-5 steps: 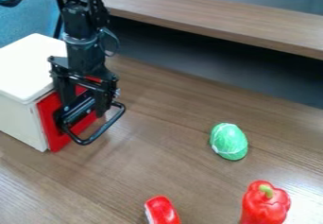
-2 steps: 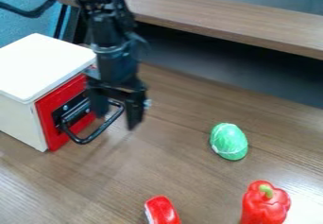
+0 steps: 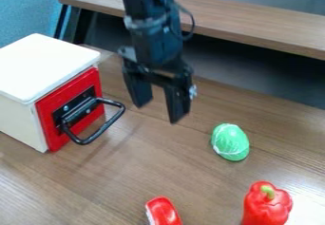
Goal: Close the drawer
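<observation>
My gripper (image 3: 157,110) hangs above the table to the right of the white box, open, its two fingers apart with nothing between them. The drawer's red front (image 3: 90,82) sits flush against the end of the white box (image 3: 47,65) at the left. A black looped handle (image 3: 101,130) sticks out from that red front toward the lower right, and a gap separates it from the gripper.
A green and white rounded object (image 3: 230,142) lies on the wooden table (image 3: 158,157) at the right. Nearer the front are a red pepper (image 3: 266,204) and a red object (image 3: 163,211). A raised wooden ledge (image 3: 254,28) runs along the back.
The gripper has moved right, away from the drawer front and handle, and up slightly. The red front and handle look unmoved and are no longer covered by the arm.
</observation>
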`<state>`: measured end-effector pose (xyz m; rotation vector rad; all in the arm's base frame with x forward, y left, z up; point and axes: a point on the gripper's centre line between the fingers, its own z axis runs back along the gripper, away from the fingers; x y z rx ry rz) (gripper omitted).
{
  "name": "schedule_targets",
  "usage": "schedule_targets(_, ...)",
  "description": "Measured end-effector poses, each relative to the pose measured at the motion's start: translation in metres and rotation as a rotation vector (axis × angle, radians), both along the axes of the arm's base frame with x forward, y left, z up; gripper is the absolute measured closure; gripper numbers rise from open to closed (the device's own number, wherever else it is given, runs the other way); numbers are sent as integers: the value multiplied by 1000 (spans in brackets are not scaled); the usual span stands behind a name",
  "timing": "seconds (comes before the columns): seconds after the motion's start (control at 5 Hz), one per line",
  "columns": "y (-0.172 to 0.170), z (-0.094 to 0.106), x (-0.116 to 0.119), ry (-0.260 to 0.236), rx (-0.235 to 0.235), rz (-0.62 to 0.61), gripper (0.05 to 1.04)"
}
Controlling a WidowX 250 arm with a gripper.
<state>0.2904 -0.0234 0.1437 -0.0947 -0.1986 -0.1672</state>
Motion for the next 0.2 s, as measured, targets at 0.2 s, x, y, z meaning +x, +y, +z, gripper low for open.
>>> schedule_targets(0.2, -1, 18, -5, -28, 0, -9, 84)
